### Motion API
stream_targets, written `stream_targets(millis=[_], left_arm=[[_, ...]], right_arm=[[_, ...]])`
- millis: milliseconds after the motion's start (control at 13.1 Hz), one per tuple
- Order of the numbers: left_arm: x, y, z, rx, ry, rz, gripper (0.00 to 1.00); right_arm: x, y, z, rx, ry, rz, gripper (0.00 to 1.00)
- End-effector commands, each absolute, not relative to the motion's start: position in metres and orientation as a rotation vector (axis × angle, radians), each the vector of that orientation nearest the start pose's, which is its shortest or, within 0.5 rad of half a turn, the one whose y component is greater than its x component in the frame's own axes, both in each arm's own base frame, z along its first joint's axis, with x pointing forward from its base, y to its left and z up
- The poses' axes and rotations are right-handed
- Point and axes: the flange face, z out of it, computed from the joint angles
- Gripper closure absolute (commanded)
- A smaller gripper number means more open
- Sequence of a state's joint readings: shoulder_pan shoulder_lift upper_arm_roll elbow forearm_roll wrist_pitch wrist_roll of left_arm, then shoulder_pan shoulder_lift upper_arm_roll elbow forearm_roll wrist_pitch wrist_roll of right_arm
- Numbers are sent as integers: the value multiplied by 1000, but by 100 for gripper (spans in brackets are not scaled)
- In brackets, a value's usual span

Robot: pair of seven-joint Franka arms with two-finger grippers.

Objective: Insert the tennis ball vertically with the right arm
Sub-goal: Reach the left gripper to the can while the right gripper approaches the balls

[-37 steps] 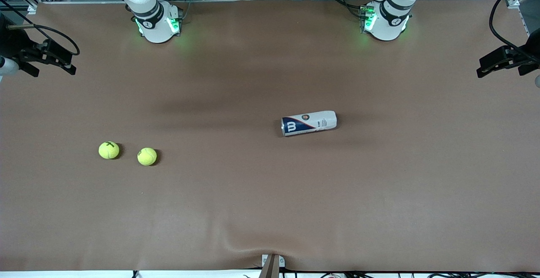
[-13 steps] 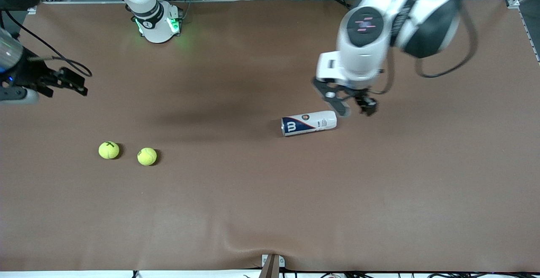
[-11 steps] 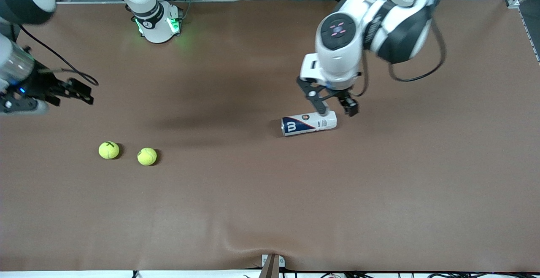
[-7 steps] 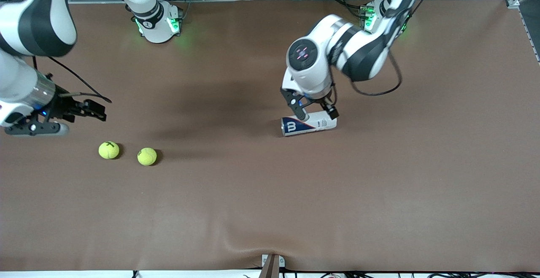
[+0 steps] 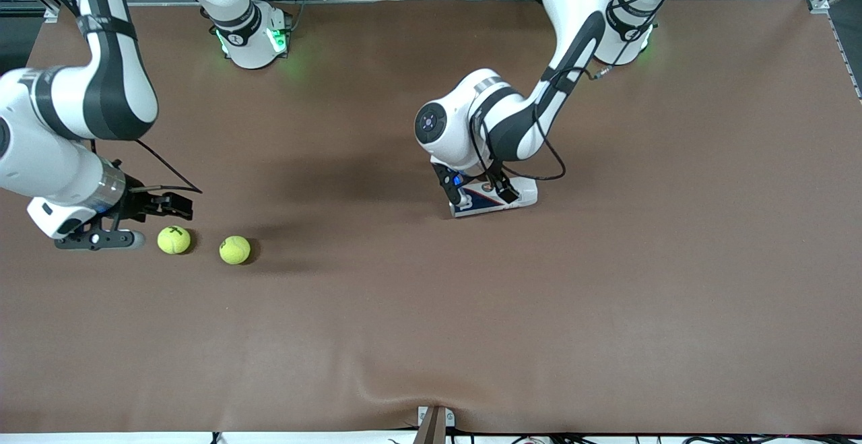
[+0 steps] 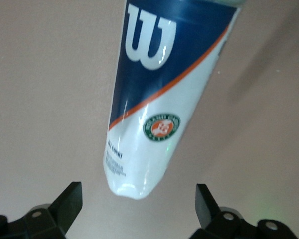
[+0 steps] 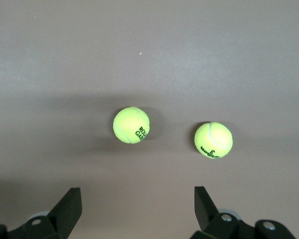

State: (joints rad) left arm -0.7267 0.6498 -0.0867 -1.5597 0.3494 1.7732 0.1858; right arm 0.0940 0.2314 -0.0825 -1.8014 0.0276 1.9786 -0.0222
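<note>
Broadly, the brown table (image 5: pixel 606 309) lay open on all sides, leaving ample room. The can (image 5: pixel 515 195) lay flat mid-table, the left gripper (image 5: pixel 479 191) spread wide astride it; it should clamp squarely before standing it up. The right gripper (image 5: pixel 138 222), fingers wide, hung just beside the outer tennis ball (image 5: pixel 174 240); the second ball (image 5: pixel 234 250) sat near.

Two balls (image 5: pixel 174 240) (image 5: pixel 234 250) lie side by side toward the right arm's end, well apart from the can (image 5: pixel 495 197) lying mid-table
</note>
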Motion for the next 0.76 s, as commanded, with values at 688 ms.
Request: stream_targets(millis=[688], left_arm=[[489,-469,217,-2220,1499,338,0]], right_arm=[[632,17,301,-3121,37,21,0]])
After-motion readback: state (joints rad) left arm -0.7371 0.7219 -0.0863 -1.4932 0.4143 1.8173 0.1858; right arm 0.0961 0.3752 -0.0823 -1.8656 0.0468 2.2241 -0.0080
